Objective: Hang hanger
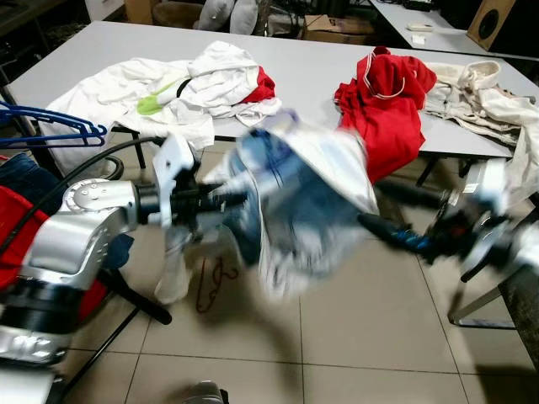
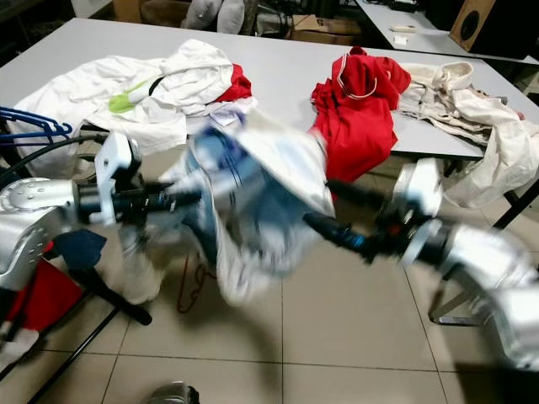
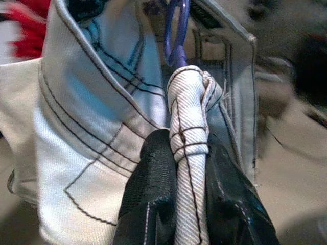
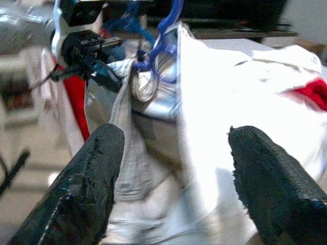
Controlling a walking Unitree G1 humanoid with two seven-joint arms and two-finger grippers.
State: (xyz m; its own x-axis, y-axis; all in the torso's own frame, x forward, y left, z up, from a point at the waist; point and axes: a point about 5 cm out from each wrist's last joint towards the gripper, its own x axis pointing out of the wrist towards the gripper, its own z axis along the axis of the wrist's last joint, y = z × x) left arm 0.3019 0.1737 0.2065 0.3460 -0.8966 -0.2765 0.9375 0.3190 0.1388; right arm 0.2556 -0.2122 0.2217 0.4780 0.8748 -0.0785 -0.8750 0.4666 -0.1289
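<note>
Step in hand: the robot carries a pale blue-and-white garment (image 1: 295,202) on a blue hanger (image 3: 176,30) at the middle of the frame, in front of the grey table (image 1: 320,76); heavy blur in the head views suggests it is on the move, with the hanging itself not yet done.
Left gripper: the left gripper (image 3: 189,199) reaches in from the left of the frame, its fingers clenched on a twisted roll of the garment's stitched cloth.
Right gripper: the right gripper (image 4: 173,178) comes in from the right of the frame with its fingers (image 4: 87,178) spread wide, gripping nothing, the garment just ahead of them.
Hanger: its hook rises above the garment's collar, at the top of the left wrist view.
Likely target: more blue hangers (image 1: 50,126) sit at the left edge of the frame, above a black rack leg (image 1: 135,299); I judge the rail to be there, though the rail itself is out of sight.
Next move: close the free right gripper on the garment and hanger beside the hook.
Wrist views add: the grip on the cloth, the hanger hook and the open right fingers, all smeared in the head views.
Head views add: the table piled with white clothes (image 1: 185,88), a red garment (image 1: 383,105) and cream clothes (image 1: 484,97).
</note>
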